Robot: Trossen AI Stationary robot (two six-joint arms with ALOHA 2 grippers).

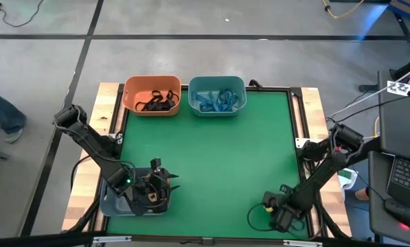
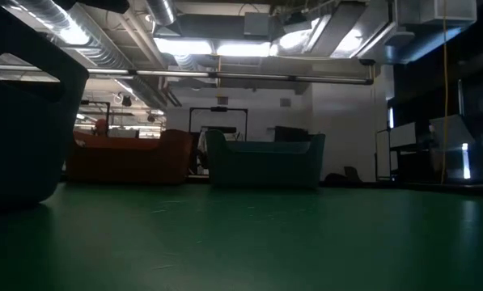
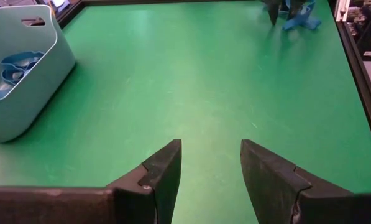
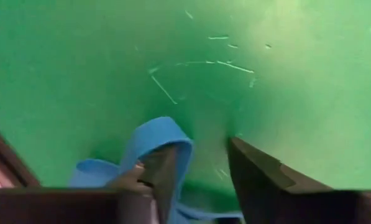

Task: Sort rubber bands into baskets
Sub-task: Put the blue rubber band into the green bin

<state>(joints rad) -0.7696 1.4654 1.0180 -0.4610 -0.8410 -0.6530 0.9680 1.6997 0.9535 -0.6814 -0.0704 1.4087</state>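
The orange basket point(image 1: 152, 95) with black rubber bands and the teal basket point(image 1: 217, 95) with blue bands stand at the mat's far edge. The teal basket also shows in the left wrist view point(image 3: 17, 62). The grey-blue basket point(image 1: 115, 202) stands at the near left corner. My left gripper point(image 1: 158, 184) hangs over it, open and empty point(image 3: 210, 168); it hides what lies in the basket. My right gripper point(image 1: 277, 209) is low over the mat at the near right, its fingers apart point(image 4: 204, 168), with a wide blue rubber band point(image 4: 151, 146) at one finger. My right gripper touches the blue band with one finger point(image 4: 163, 171). A loop of the band point(image 4: 173, 134) curves round that finger's tip and outer side, and a strand point(image 4: 201, 214) crosses farther back between the fingers. The fingers slant down at the mat. Whether the band is lifted I cannot tell.
The green mat point(image 1: 218, 165) lies open between the baskets and the grippers. A raised dark frame point(image 1: 297, 123) borders it, with wooden table edges outside. A laptop point(image 1: 404, 175) sits off the table's right side.
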